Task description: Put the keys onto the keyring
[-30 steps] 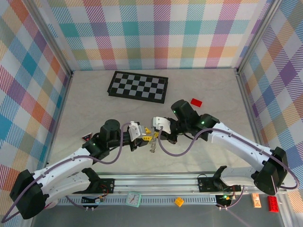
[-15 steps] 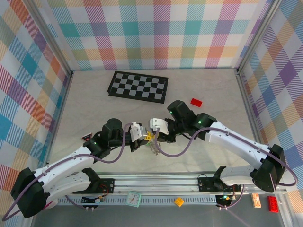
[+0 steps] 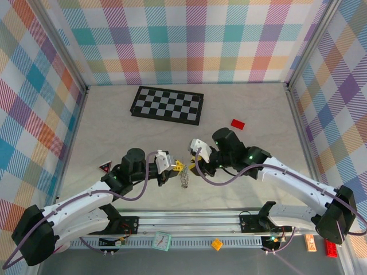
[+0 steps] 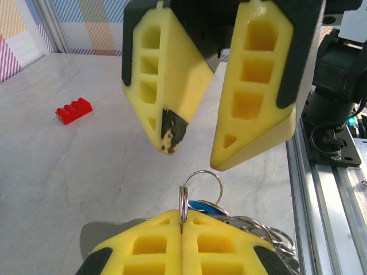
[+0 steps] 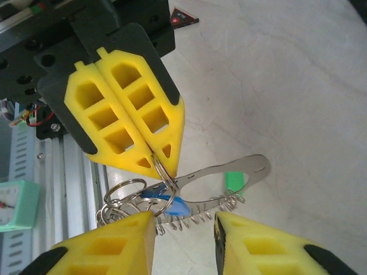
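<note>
The left arm is reached toward 2 o'clock, and the left gripper is clamped tight on the keyring above the table's near centre. At its 3 o'clock the right gripper is held facing it, jaws partly parted, with nothing gripped. A blue key is seen among the rings and a green key just beside them. Bare table is seen toward 12 o'clock, up to the chequered board.

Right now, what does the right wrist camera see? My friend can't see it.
The left gripper, shut, pinches a metal ring with a blue key hanging below it. The right gripper's open yellow fingers sit just underneath.
</note>
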Available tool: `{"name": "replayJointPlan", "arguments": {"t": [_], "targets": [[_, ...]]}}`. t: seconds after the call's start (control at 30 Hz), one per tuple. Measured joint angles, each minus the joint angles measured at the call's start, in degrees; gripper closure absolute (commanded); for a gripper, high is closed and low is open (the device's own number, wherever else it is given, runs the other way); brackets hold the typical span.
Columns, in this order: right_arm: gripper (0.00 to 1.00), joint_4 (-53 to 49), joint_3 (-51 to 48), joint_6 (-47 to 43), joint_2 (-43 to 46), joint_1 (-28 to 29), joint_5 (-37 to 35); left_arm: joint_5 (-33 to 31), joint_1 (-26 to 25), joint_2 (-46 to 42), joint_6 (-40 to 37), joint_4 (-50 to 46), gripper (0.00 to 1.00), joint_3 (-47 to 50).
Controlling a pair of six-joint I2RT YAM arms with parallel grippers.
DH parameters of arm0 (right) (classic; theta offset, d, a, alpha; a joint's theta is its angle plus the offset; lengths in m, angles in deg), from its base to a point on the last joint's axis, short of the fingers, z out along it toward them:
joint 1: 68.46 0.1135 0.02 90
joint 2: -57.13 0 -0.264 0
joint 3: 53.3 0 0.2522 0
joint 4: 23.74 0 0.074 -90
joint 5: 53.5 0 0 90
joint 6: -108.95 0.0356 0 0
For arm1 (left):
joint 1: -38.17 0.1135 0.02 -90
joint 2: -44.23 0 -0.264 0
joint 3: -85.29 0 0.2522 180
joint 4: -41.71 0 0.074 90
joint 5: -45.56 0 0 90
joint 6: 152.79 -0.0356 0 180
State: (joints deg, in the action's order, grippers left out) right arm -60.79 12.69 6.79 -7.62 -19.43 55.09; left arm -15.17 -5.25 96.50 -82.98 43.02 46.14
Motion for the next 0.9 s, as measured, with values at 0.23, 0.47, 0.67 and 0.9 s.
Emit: {"name": "replayJointPlan", "arguments": {"t": [0.23, 0.47, 0.67, 0.9], "targets": [[0.73, 2.6, -0.8, 8.0, -0.1, 0.0, 1.2, -0.4, 0.0, 0.0, 0.7, 1.7, 1.0, 0.3], [0.77, 4.3, -0.8, 10.6, -0.2, 0.0, 2.1, -0.4, 0.0, 0.0, 0.9, 1.7, 1.0, 0.5], [0.87, 4.4, -0.8, 11.7, -0.4, 0.0, 2.5, -0.4, 0.0, 0.0, 1.1, 2.1, 1.0, 0.5], [1.0, 4.4, -0.8, 11.8, -0.5, -0.4, 2.4, -0.4, 0.0, 0.0, 1.1, 2.7, 1.0, 0.5]]}}
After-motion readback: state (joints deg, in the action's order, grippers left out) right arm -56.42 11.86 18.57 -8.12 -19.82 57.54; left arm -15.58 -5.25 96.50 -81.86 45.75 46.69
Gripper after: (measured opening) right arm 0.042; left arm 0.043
